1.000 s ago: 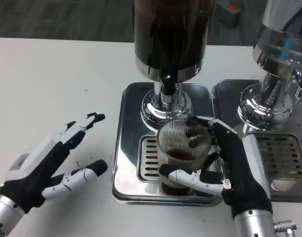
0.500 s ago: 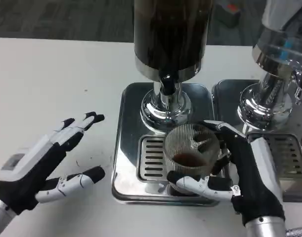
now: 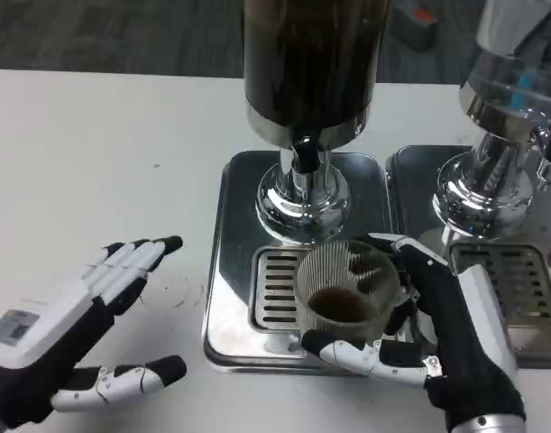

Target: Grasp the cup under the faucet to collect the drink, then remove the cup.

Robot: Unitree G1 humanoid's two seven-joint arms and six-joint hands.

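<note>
A ribbed clear cup [image 3: 347,289] with dark drink in its bottom sits over the drip grille [image 3: 277,290] of the steel tray [image 3: 230,234], in front of the faucet [image 3: 304,155] of the dark drink dispenser [image 3: 311,63]. My right hand [image 3: 437,334] grips the cup, thumb across its near side and fingers around its right and far side. My left hand [image 3: 68,334] hovers over the white table to the left of the tray, fingers spread, holding nothing.
A second dispenser [image 3: 509,108] with its own steel tray [image 3: 518,280] stands close on the right. White table [image 3: 95,162] stretches to the left and back.
The right hand has drawn the cup a little nearer and to the right, away from under the faucet. The left hand has drifted down and toward the near edge.
</note>
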